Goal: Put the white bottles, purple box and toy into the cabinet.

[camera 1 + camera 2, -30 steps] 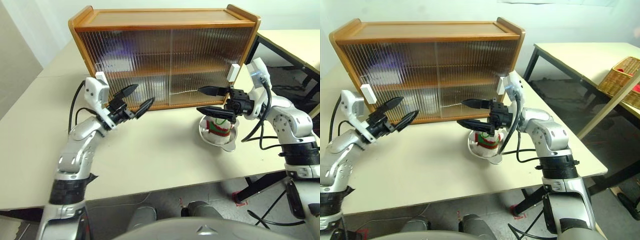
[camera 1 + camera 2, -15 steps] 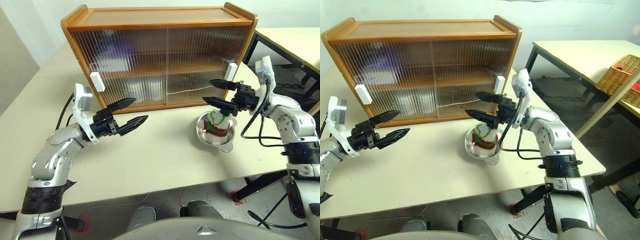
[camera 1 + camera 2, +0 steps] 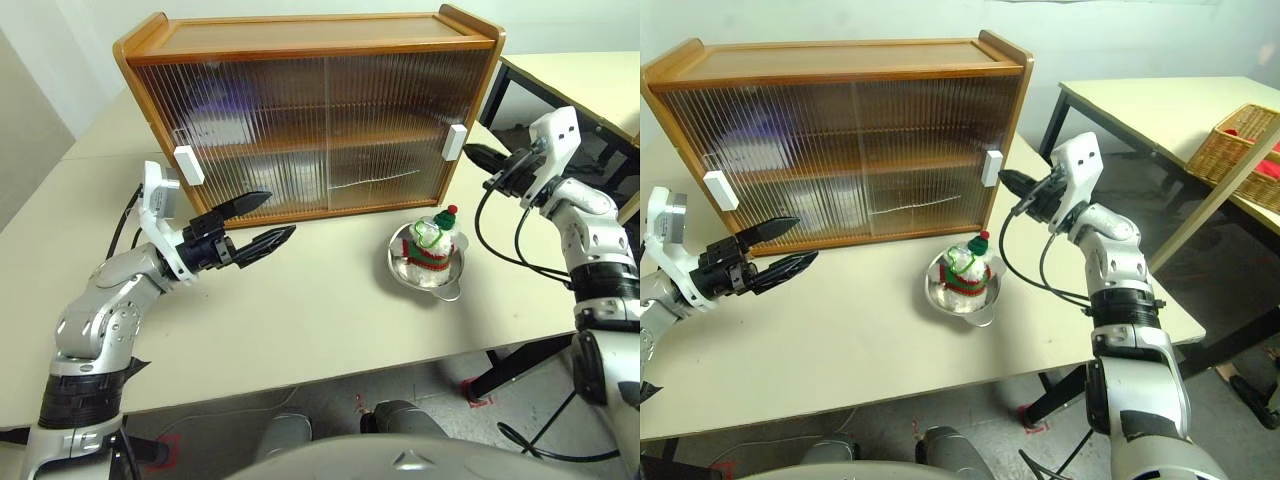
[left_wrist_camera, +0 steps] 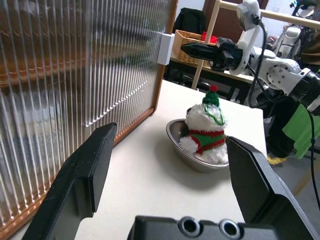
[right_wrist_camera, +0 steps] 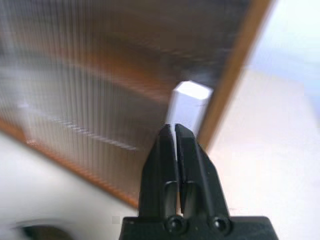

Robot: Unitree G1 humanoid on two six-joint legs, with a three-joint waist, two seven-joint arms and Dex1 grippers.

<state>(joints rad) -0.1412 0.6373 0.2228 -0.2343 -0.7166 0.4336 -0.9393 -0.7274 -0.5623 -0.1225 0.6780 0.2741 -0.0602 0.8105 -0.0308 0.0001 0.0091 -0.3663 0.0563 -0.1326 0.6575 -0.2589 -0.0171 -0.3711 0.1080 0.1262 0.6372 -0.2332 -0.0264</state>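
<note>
The cabinet (image 3: pixel 310 40) stands at the back of the table with both ribbed doors shut. A purple blur (image 3: pixel 225 100) shows behind the left door on the upper shelf. The white bottles cannot be made out. The toy (image 3: pixel 437 238) sits upright in a steel bowl (image 3: pixel 400 268) in front of the right door. My right gripper (image 3: pixel 470 152) is shut and empty, its tip just beside the right white handle (image 3: pixel 456 141); the right wrist view shows that handle (image 5: pixel 192 97) right past the tip. My left gripper (image 3: pixel 280 214) is open and empty, pointing toward the toy (image 4: pixel 205 127).
The left door's white handle (image 3: pixel 187 164) is just behind my left gripper. A second table with a wicker basket (image 3: pixel 1240 140) stands to the right across a gap. Bare tabletop (image 3: pixel 300 310) lies between the grippers and the front edge.
My right gripper left its spot over the bowl, swung right and away to the right door handle, and shut. The toy now stands uncovered. The left gripper stayed open and drew back a little.
</note>
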